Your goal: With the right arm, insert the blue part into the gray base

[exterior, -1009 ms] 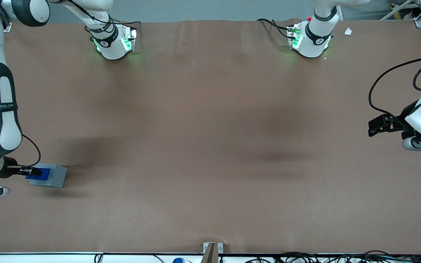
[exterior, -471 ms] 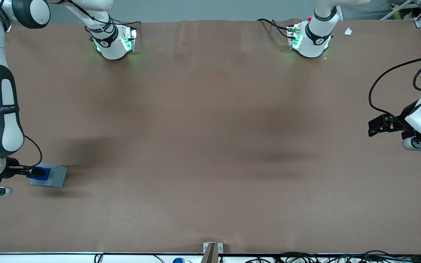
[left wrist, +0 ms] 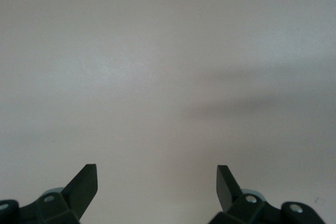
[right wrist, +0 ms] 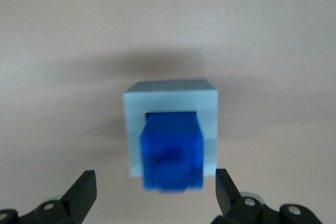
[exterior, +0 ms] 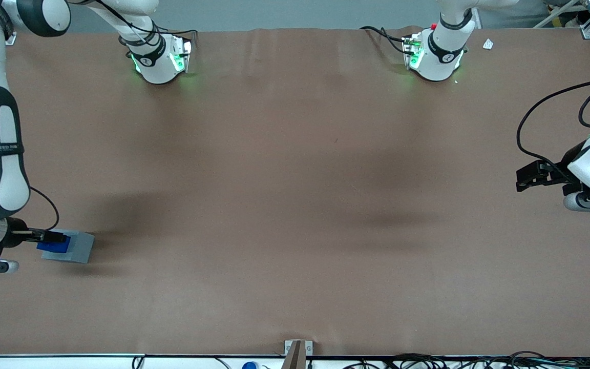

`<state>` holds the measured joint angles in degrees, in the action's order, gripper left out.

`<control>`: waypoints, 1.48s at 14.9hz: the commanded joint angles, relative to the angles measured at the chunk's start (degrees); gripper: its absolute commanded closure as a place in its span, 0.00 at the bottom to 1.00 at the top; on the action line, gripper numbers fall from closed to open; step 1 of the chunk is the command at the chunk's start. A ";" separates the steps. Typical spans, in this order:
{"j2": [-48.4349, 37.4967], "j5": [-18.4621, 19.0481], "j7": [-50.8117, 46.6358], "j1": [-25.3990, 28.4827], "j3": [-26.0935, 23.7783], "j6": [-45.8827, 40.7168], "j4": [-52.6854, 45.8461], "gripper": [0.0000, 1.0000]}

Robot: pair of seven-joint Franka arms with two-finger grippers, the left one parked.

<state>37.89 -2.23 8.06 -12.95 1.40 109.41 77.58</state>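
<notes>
Bright blue part point(right wrist: 172, 149), light gray base point(right wrist: 170, 96), black claw point(right wrist: 155, 192), brown table point(exterior: 295, 205).

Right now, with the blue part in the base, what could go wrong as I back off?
The blue part sits in the gray base but may not be fully seated.

The open end effector flanks both; a sideways retreat could clip the part or shove the loose base across the table.

matt plastic blue part point(right wrist: 172, 149), gray base point(right wrist: 170, 98)
</notes>
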 commanded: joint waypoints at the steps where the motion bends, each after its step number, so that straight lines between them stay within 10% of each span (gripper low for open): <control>1: -9.21 0.11 -6.54 1.95 -0.26 -8.48 1.88 0.00; 12: -32.69 0.99 -13.95 10.82 -0.34 -24.69 6.34 0.00; 22: -33.23 3.37 -13.07 10.58 -0.52 -23.38 6.35 0.00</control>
<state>6.51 0.60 -5.11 -1.53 1.11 84.75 81.75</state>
